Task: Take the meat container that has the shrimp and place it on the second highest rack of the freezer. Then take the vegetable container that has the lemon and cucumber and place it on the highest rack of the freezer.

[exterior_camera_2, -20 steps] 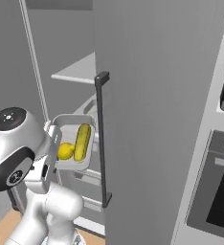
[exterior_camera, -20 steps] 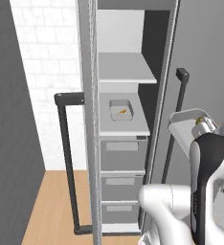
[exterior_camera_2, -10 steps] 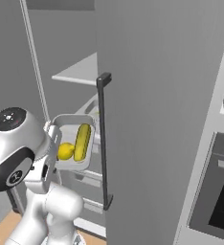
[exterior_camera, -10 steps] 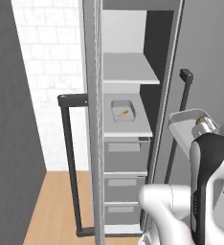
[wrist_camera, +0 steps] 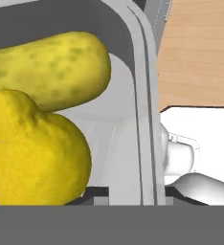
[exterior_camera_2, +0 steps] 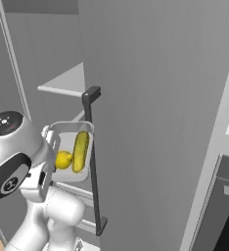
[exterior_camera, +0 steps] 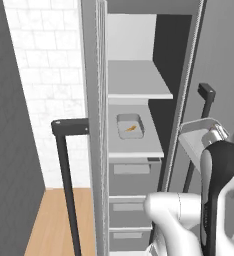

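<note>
Holding one tray (exterior_camera_2: 72, 152) up by the freezer (exterior_camera: 139, 90), just beside its black door handle (exterior_camera_2: 93, 162), the claw (wrist_camera: 128, 194) is clamped on the tray's rim. Inside lie one lemon (exterior_camera_2: 63, 160) and one cucumber (exterior_camera_2: 80, 151), touching side by side; the cucumber's long axis runs along the tray's length, toward the freezer. One second tray (exterior_camera: 130, 126) with a single shrimp (exterior_camera: 131, 128) sits on the lower shelf (exterior_camera: 139, 145), toward its back. One upper shelf (exterior_camera: 136, 80) stands above it.

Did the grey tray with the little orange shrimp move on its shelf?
No. The grey tray sits in the same spot on its pale shelf; only the camera moved.
</note>
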